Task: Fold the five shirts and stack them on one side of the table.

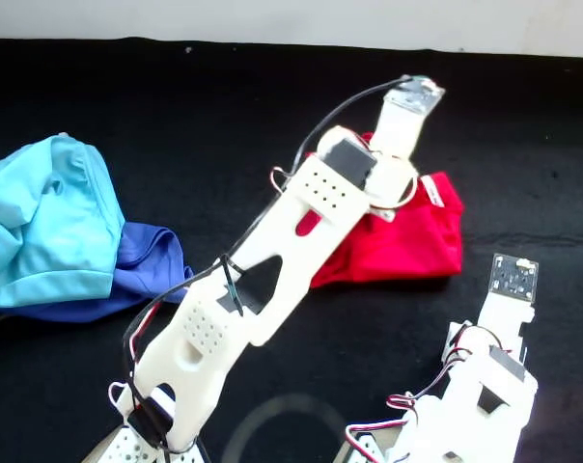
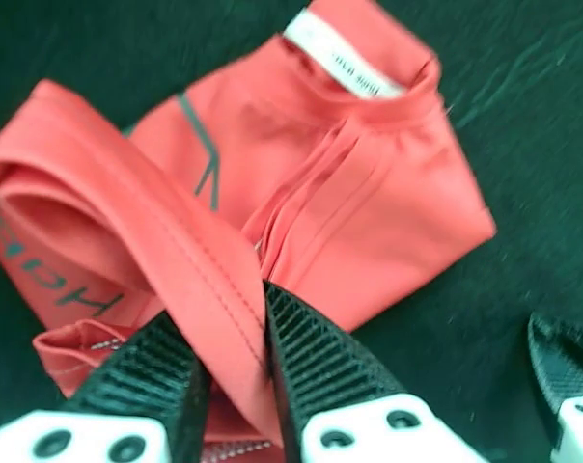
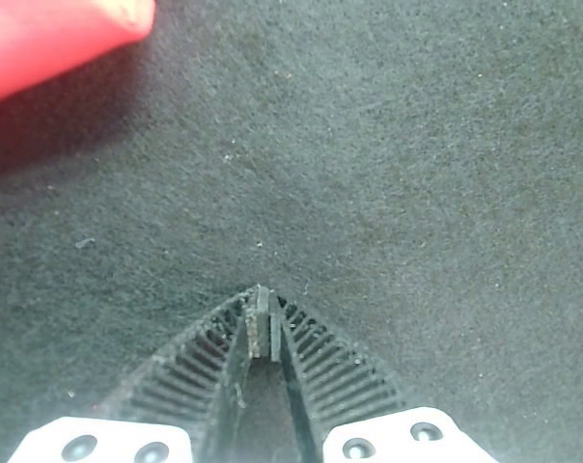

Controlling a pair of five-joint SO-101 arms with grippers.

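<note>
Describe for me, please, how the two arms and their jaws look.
The left arm and right arm are white plastic shells; the left shows dotted perforations and cutouts. Black cable and red-black-white wires loop along them. The jaws are black and ribbed, on white bases.

The high view sits above the near side of the black cloth-covered table [image 1: 224, 96], behind the white plastic arms [image 1: 263, 270], and looks down and forward to the far edge. The left wrist view looks along the left gripper [image 2: 232, 323], very close onto the rumpled red fabric shirt [image 2: 369, 193]. The right wrist view looks steeply down past the right gripper [image 3: 261, 313], close to the cloth. All three views share the shirt and the black cloth.
</note>
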